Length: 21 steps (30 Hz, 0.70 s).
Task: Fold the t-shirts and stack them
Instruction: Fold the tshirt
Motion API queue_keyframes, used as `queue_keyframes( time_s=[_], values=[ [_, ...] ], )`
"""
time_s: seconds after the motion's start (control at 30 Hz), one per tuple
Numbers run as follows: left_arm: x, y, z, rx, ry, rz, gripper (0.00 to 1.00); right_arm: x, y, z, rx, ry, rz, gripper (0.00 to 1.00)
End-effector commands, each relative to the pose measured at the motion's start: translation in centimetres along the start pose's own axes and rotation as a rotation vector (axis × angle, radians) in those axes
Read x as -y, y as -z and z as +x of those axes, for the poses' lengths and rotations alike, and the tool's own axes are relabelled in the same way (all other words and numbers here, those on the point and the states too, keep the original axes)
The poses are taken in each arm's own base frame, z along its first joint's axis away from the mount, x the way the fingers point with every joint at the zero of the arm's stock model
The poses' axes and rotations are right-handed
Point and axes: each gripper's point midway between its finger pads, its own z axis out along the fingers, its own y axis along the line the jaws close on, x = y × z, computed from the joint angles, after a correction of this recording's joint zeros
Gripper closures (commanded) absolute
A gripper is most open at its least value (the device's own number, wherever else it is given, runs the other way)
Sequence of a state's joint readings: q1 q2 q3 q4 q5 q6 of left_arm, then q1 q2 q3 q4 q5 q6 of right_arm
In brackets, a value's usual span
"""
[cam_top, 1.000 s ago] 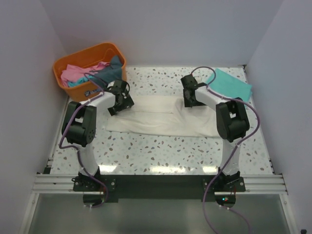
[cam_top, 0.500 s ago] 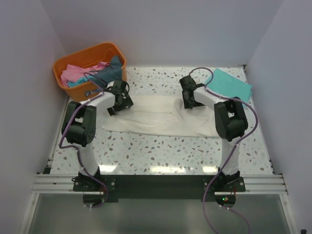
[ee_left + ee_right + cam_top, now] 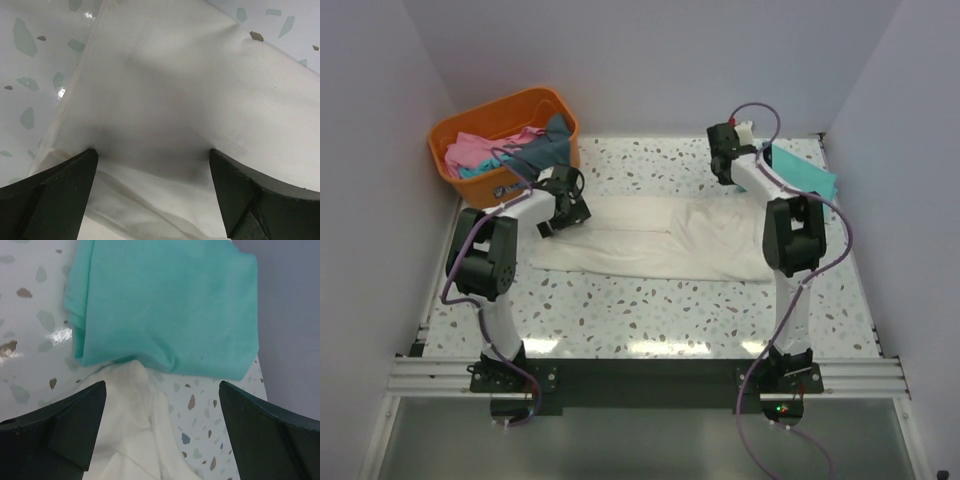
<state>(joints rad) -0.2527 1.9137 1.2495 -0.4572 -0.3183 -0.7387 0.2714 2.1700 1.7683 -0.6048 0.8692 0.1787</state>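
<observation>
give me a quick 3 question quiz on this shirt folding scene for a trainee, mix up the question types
1. True or false: the right gripper is open and holds nothing.
2. Which lies folded at the far right of the table? A a yellow towel; B the teal t-shirt; C a striped sock.
3. Fill in: the left gripper is open over the ____ t-shirt spread mid-table.
Key: 1 true; 2 B; 3 cream-white t-shirt.

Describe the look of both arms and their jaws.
The left arm and right arm match: white links between bulky black joint housings, each trailed by a looping purple cable. Black bases sit on a silver rail. The jaws are broad, matte black wedges.
</observation>
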Motion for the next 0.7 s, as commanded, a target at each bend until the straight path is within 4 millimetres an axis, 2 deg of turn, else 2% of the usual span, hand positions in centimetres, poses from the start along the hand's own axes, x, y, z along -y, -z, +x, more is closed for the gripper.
queue_keyframes(
  time_s=[0.0, 0.07, 0.1, 0.13, 0.17, 0.2, 0.23, 0.3, 0.33, 0.37, 0.4, 0.43, 0.5, 0.53, 0.57, 0.6, 0.63, 0.67],
  values=[
    [-2.4, -0.6, 1.3, -0.043, -0.027, -0.063, 0.00, 1.9, 0.4, -3.9, 0.063, -0.073, 0.013, 0.01],
    [-2.2, -0.1, 0.9, -0.033, -0.019, -0.048, 0.00, 0.0, 2.8, -3.6, 0.048, -0.052, -0.221, 0.01],
    [-2.2, 0.0, 0.9, -0.032, -0.019, -0.043, 0.00, -1.6, 4.0, -3.5, 0.062, -0.048, -0.356, 0.01],
    [-2.0, 0.2, 0.8, -0.030, -0.016, -0.031, 0.00, -3.4, 4.4, -0.6, 0.019, 0.008, -0.466, 0.01],
    [-2.0, 0.3, 0.8, -0.028, -0.018, -0.028, 0.00, -4.6, 7.3, -0.8, 0.047, -0.003, -0.638, 0.01],
    [-2.0, 0.5, 0.7, -0.025, -0.018, -0.023, 0.00, -5.3, 7.9, 0.2, 0.040, 0.011, -0.690, 0.01],
    [-2.0, 0.6, 0.6, -0.022, -0.022, -0.025, 0.00, -5.5, 8.2, 2.6, -0.015, 0.046, -0.703, 0.01],
    [-2.5, 0.8, 0.8, -0.025, -0.021, -0.037, 0.00, -4.5, 8.9, 4.8, -0.105, -0.023, -0.657, 0.01],
    [-2.9, 0.7, 1.5, -0.039, -0.019, -0.047, 0.00, -4.4, 9.0, 8.1, -0.193, -0.014, -0.655, 0.01],
    [-3.0, 0.9, 1.8, -0.043, -0.017, -0.040, 0.00, -4.8, 9.8, 9.5, -0.235, -0.064, -0.669, 0.01],
    [-3.1, 0.9, 2.2, -0.051, -0.017, -0.033, 0.00, -5.2, 11.3, 9.6, -0.229, -0.104, -0.746, 0.01],
    [-3.5, 0.7, 3.3, -0.076, -0.022, -0.030, 0.00, -5.6, 11.4, 12.2, -0.287, -0.109, -0.755, 0.01],
    [-4.0, 1.0, 4.1, -0.088, -0.019, -0.025, 0.00, -6.2, 11.8, 13.6, -0.321, -0.102, -0.773, 0.01],
    [-4.9, 1.0, 5.8, -0.127, -0.014, -0.038, 0.00, -6.6, 11.7, 14.2, -0.332, -0.096, -0.785, 0.01],
    [-4.9, 1.6, 6.2, -0.131, -0.008, -0.024, 0.00, -7.1, 11.6, 14.6, -0.345, -0.098, -0.789, 0.01],
    [-5.2, 1.8, 6.9, -0.144, 0.000, -0.015, 0.00, -7.6, 11.4, 14.8, -0.355, -0.098, -0.796, 0.01],
    [-5.9, 1.9, 8.8, -0.179, 0.006, -0.012, 0.00, -8.7, 10.7, 15.0, -0.368, -0.094, -0.799, 0.01],
    [-5.8, 2.7, 9.2, -0.177, 0.013, 0.010, 0.00, -9.1, 10.3, 14.8, -0.372, -0.094, -0.798, 0.01]
  ],
)
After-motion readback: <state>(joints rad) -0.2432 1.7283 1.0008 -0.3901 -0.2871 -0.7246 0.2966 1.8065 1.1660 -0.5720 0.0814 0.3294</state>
